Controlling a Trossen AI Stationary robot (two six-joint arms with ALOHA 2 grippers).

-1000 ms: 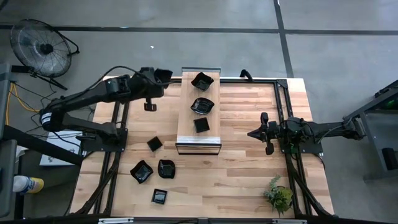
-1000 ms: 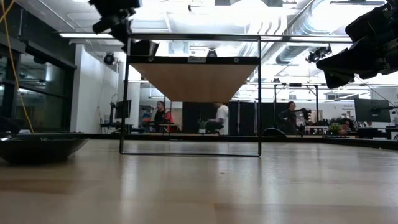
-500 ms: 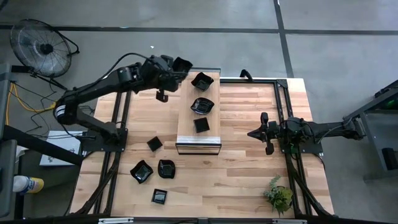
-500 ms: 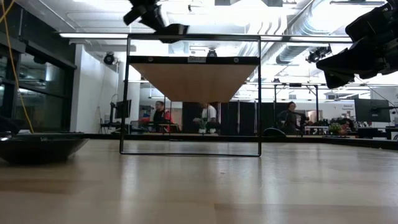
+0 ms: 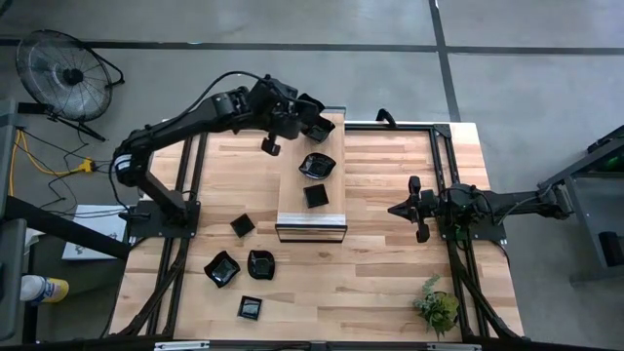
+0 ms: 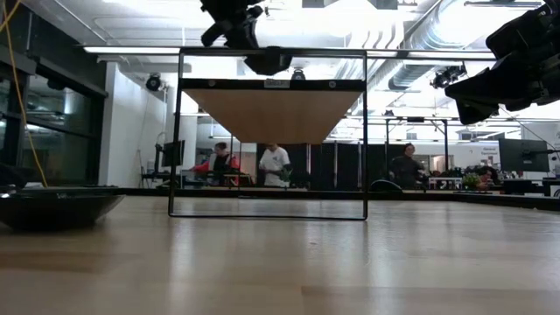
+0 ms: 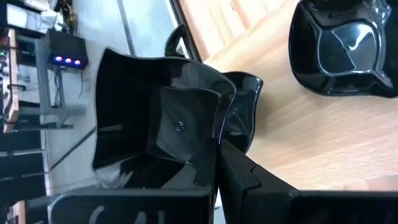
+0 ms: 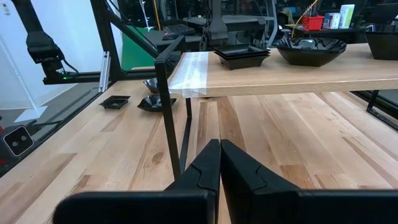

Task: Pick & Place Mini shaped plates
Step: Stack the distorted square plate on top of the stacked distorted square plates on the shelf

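Note:
My left gripper [image 5: 295, 112] is shut on a scalloped black mini plate [image 5: 312, 104] above the far end of the raised wooden shelf [image 5: 292, 195]. Right below it another plate [image 7: 245, 112] rests on the shelf. Two more plates sit on the shelf farther along, a round-cornered one [image 5: 317, 165] and a square one [image 5: 315, 195]. Several plates lie on the table to the shelf's left, among them a small square one [image 5: 243, 225]. My right gripper [image 5: 395, 209] waits shut at the table's right side. My left gripper pinches the held plate's rim [image 7: 211, 149] at one edge between its two fingers. It comes slanting down from the table's left. The plate [image 6: 269, 61] hangs lifted clear above the shelf, tilted, its hollow turned toward the wrist camera.
The shelf stands on a thin black frame [image 6: 179, 131] in the table's middle. A small green plant [image 5: 437, 307] is at the near right corner. A fan [image 5: 63, 68] stands on the floor beyond the far left corner. Bare wood lies between the shelf and my right gripper.
My left gripper has carried the plate toward the table's right, from left of the shelf to above its far end. It has risen a little and rolled at the wrist. The plate has stayed in the hold throughout.

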